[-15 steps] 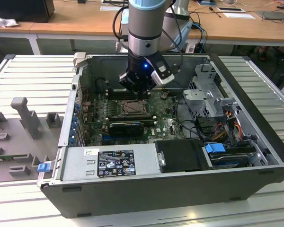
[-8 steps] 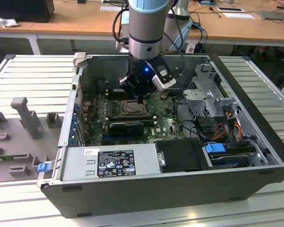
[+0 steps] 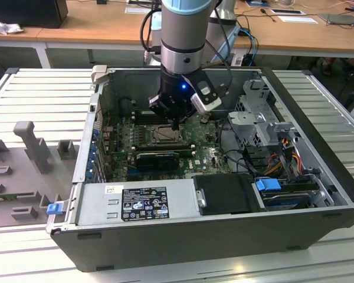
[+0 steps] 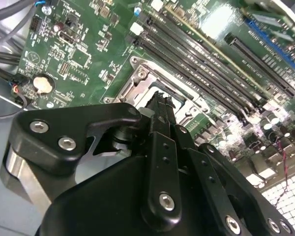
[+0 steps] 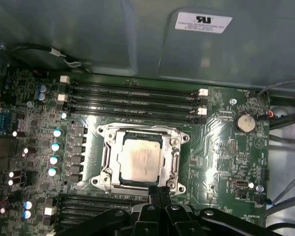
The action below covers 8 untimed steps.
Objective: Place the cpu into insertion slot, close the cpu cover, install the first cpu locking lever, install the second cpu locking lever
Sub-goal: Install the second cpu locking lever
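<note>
Cpu [image 5: 141, 161] seated in insertion slot [image 5: 108, 169], cpu cover [image 5: 173, 162] down; tool [image 5: 160, 189] pinched narrow, empty, at socket's edge; levers need latching.

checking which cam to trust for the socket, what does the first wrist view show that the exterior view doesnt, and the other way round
First wrist view: the cpu lying flat in the insertion slot, framed by the cpu cover. Exterior view: the open computer case, the arm reaching into it, and the grey jig at the exterior view's left. Both: the green motherboard and the gripper at the socket's edge.
</note>
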Tool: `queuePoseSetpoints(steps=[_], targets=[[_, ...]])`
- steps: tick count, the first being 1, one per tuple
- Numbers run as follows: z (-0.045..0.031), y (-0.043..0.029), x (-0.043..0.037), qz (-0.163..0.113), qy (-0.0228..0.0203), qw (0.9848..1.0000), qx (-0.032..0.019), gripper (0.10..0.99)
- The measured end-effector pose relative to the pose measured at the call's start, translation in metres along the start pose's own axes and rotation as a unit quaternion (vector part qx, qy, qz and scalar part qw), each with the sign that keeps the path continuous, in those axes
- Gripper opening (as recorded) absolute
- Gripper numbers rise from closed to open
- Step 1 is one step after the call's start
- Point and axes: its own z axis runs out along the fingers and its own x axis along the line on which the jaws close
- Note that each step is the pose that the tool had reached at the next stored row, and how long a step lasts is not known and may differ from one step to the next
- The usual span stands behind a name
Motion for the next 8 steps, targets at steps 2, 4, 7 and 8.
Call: queuePoseSetpoints(steps=[2, 4, 7, 8], targets=[[0.0000, -0.0044, 0.0004, 0.000, 0.0003, 1.0000, -0.0001, 0.106], [-0.0002, -0.0097, 0.0009, 0.001, 0.0054, 1.0000, -0.0033, 0.106], [0.0001, -0.0165, 0.0015, 0.001, 0.0109, 0.9999, -0.0095, 0.106], [0.0002, -0.0198, 0.0018, 0.002, 0.0122, 0.9999, -0.0116, 0.106]])
